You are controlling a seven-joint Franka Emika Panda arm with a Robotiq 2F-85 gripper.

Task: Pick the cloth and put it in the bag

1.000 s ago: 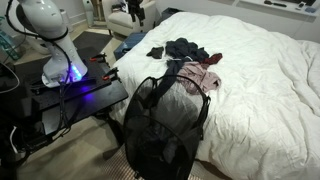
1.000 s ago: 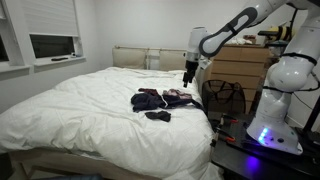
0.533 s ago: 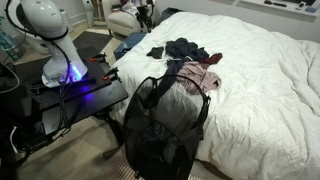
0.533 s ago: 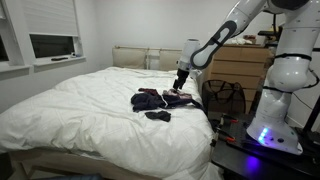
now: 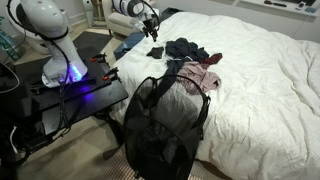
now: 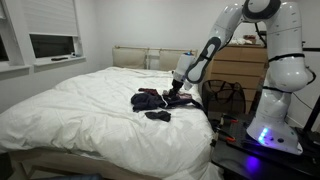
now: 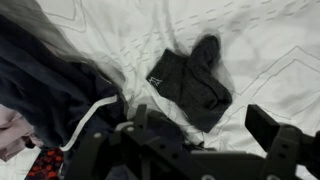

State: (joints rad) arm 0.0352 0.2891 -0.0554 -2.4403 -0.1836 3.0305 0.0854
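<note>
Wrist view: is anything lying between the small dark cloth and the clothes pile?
Nothing. In the wrist view only a strip of bare white sheet separates the small cloth from the pile.

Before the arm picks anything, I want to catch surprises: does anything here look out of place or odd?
Nothing damaged or spilled. One small dark cloth lies apart from the crumpled clothes heap on the white bed, near its edge. The mesh bag stands upright beside the bed; the open gripper hovers above the clothes.
</note>
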